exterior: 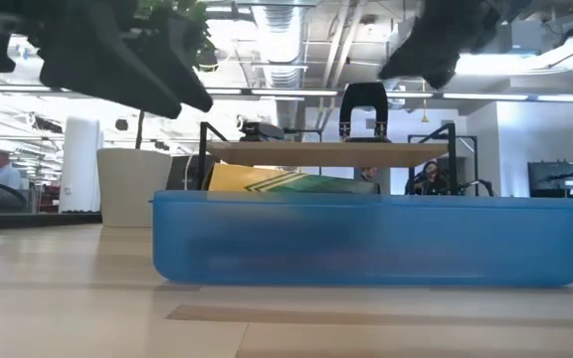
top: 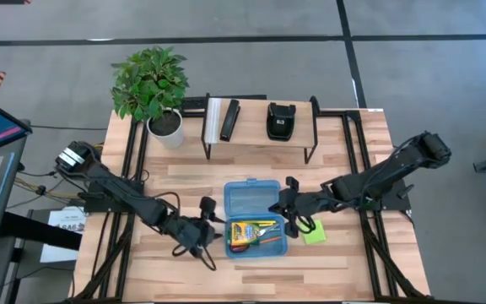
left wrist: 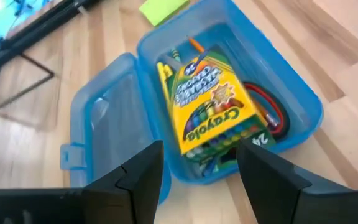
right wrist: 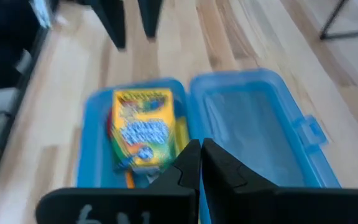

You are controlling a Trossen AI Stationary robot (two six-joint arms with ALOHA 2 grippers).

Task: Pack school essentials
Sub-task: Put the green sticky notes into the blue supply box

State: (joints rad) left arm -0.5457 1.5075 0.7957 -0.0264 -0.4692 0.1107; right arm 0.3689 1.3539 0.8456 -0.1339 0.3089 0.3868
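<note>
Blue pencil box (top: 255, 218) lies open, crayon box (top: 245, 233) inside. Left gripper (top: 202, 230) hovers beside it, fingers spread and empty. Right gripper (top: 292, 211) pinched closed on nothing, sticky-note pad (top: 314, 231) just beside it.

Open blue box (top: 255, 217) between hands.

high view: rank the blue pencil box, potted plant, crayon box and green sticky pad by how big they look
1. blue pencil box, lid open, and potted plant: too alike to rank
2. crayon box, inside the box
3. green sticky pad, partly under the right gripper
</note>
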